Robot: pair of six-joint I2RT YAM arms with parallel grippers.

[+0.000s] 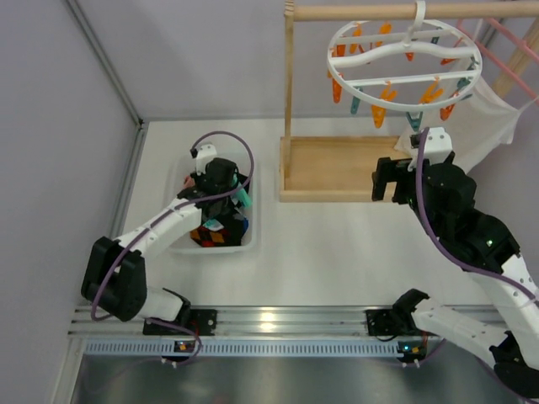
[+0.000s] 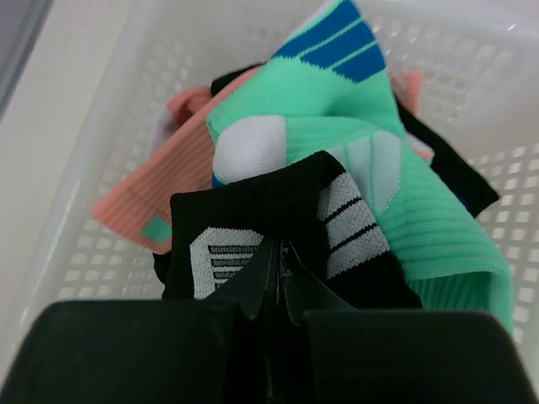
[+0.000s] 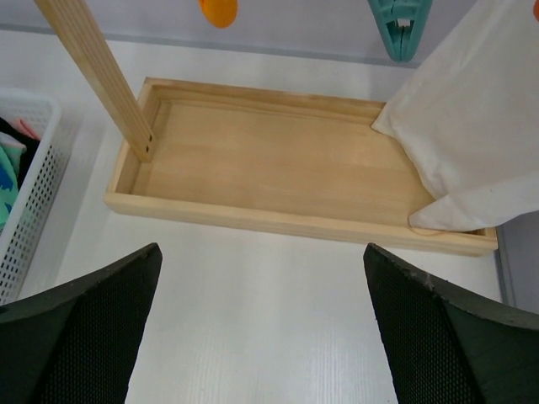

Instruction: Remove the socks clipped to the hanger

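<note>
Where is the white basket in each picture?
Top external: the white basket sits left of centre on the table.
Left wrist: its mesh walls fill the picture, all around the socks.
Right wrist: only a corner shows, at the left edge.
Shared landmark: the sock pile inside it, seen in all three.

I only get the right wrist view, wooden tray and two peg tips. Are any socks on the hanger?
Observer: None in the top view; the round white plastic ring hanger carries only bare orange and teal pegs.
Operator: Where's the left tool?
Observer: Shut on a black sock with white marks, over the white plastic mesh basket.
Operator: What holds the large white cloth?
Observer: Seemingly a pink hanger on the wooden rail.
</note>
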